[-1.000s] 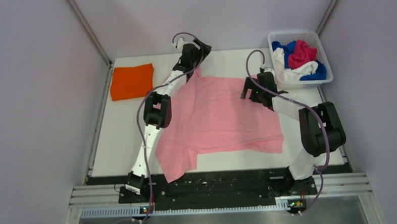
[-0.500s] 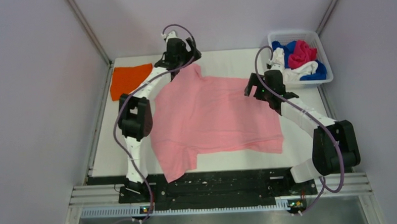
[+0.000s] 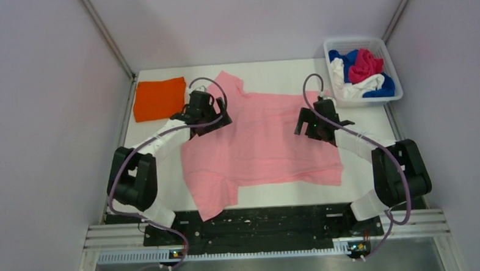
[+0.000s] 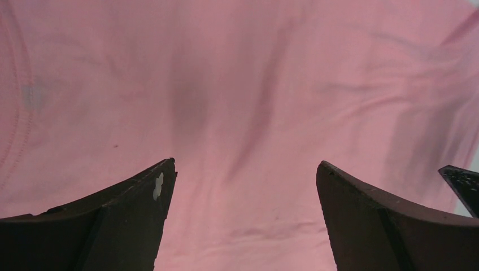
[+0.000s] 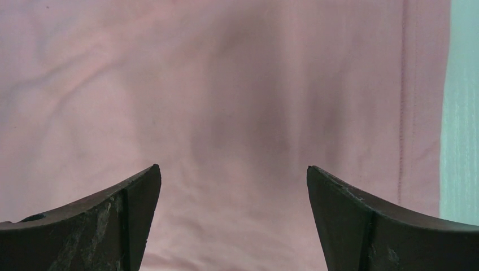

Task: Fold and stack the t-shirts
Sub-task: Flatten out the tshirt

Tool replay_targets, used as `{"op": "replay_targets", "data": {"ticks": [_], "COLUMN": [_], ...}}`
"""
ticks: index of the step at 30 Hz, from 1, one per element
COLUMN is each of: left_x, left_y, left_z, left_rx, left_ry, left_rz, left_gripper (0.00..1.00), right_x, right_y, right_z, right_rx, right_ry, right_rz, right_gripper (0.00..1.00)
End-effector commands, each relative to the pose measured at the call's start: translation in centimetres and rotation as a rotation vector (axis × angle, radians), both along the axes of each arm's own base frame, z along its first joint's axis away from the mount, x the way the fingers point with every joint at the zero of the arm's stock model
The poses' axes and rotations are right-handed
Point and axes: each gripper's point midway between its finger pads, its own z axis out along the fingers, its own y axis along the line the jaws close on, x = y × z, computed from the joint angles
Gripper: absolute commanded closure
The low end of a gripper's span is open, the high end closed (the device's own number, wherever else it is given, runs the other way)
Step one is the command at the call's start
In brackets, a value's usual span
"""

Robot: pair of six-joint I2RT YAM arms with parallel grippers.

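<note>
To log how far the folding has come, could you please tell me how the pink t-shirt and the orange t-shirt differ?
The pink t-shirt lies spread open and wrinkled; the orange t-shirt is folded into a neat rectangle. The pink one covers much of the table; the orange one takes only the far left corner. The left end effector and the right end effector are both open over the pink one, with neither at the orange one. Both are plain, single-colour cloth.

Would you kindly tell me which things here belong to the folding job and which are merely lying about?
Job: pink tee, orange tee, blue tee, white tee, magenta tee, bin.
Lying about: nothing.
</note>
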Motion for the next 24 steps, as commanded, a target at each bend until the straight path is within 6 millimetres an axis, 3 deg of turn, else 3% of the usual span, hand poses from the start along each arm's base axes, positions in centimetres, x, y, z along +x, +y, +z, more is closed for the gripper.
{"op": "replay_targets", "data": {"ticks": [1,6,11,21,24], "left_x": [0.0,1.0,3.5,9.3,11.2], "left_y": [-0.6,0.9,2.9,4.5,4.7], "left_z": [-2.7,-7.1,-9.3,-10.8,-10.1], "left_rx": [-0.019,0.065,0.07,0.046,0.025], "left_ry": [0.1,0.206,0.258,0.28,0.26], "left_rz": [0.012,0.106,0.175,0.212,0.208], "left_gripper": [0.01,0.01,0.01,0.01,0.02], "right_x": [0.4,0.9,2.4,7.1,8.5], "right_y": [0.5,0.1,-0.2,-0.4,-0.7], "right_z": [-1.5,-3.2,-3.9,-4.5,-3.6], "right_rx": [0.004,-0.03,-0.057,-0.061,-0.065], "right_ry": [0.031,0.07,0.08,0.086,0.062], "right_rz": [-0.014,-0.031,-0.046,-0.061,-0.059], "right_gripper": [0.01,0.01,0.01,0.01,0.01]}}
